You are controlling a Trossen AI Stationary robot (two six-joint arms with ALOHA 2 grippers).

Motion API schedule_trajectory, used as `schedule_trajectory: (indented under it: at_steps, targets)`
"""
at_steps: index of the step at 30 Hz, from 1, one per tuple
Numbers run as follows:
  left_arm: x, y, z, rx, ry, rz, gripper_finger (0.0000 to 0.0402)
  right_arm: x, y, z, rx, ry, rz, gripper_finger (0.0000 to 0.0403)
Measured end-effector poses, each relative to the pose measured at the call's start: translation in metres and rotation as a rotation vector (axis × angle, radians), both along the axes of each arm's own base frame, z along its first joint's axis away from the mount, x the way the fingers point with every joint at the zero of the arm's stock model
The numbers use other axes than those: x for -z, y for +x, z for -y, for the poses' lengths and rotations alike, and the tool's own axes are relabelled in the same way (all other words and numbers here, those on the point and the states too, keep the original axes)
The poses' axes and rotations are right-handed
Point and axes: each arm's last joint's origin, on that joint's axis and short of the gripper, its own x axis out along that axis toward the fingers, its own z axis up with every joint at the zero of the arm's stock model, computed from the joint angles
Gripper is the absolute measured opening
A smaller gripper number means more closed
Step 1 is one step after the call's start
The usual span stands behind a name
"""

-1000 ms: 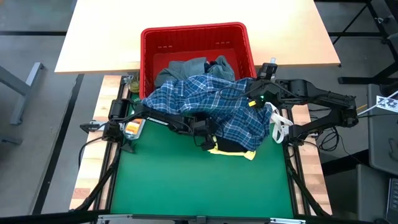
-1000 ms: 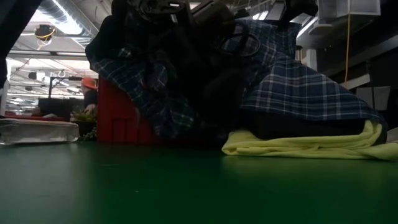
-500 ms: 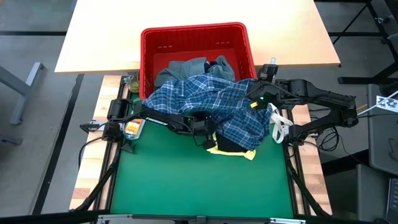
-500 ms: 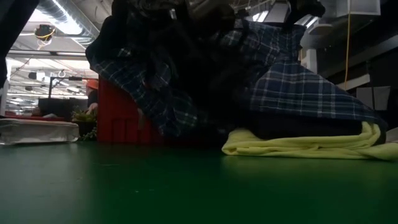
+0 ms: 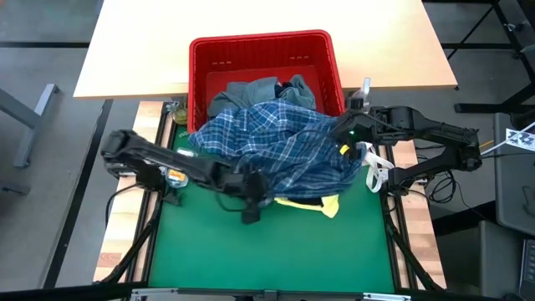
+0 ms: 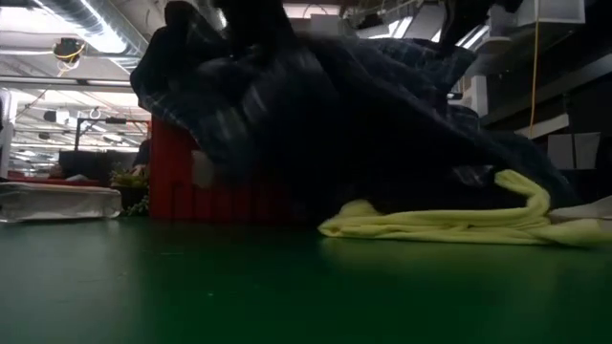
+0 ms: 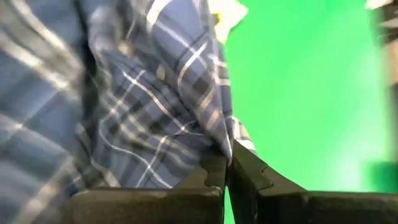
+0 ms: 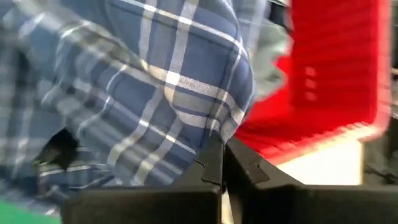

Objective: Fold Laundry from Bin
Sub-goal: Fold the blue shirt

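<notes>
The blue-white plaid shirt hangs over the near rim of the red bin and down onto the green mat. A grey-blue garment and a dark navy one lie inside the bin. The small yellow garment lies on the mat, partly under the shirt's near edge; the low view shows it flat. My left gripper is shut on the shirt at its near edge. My right gripper is shut on the shirt by the bin's near right corner. My left gripper pinches an edge of the plaid shirt between its two shut fingers, slanting down from the table's left. The cloth runs from the fingers back toward the bin, raised off the mat. My right gripper pinches a fold of the plaid shirt between its shut fingers, slanting down from the right. That part of the shirt is held up beside the bin's rim.
A pale wooden tabletop lies beyond the bin. A white object hangs by the right arm, and a small orange item sits at the mat's left edge. The green mat stretches toward the near edge.
My left gripper has risen and drawn back toward the table's near left, taking the plaid shirt's near edge with it. The shirt has spread nearer and to the left. The yellow garment has slid a little leftward on the mat.
</notes>
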Motion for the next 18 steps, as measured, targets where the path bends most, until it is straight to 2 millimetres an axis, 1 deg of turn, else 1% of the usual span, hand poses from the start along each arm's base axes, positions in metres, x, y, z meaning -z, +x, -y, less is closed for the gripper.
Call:
schedule_trajectory:
  at_steps: [3, 6, 10, 14, 18]
  targets:
    - [-0.026, -0.024, 0.018, 0.031, -0.079, 0.052, 0.0001, 0.001, 0.001, -0.003, -0.042, 0.126, 0.022, 0.0005]
    - [-0.047, -0.048, 0.036, 0.098, -0.163, 0.093, 0.0000, 0.002, 0.002, -0.007, -0.077, 0.248, 0.043, 0.0005]
    - [-0.072, -0.080, 0.054, 0.147, -0.260, 0.155, 0.0000, 0.002, 0.003, -0.014, -0.137, 0.322, 0.048, 0.0005]
    - [-0.087, -0.108, 0.068, 0.171, -0.349, 0.168, 0.0000, 0.002, 0.004, -0.028, -0.213, 0.352, 0.044, 0.0005]
    - [-0.090, -0.130, 0.080, 0.153, -0.435, 0.102, 0.0000, 0.002, 0.005, -0.050, -0.329, 0.419, 0.037, 0.0005]
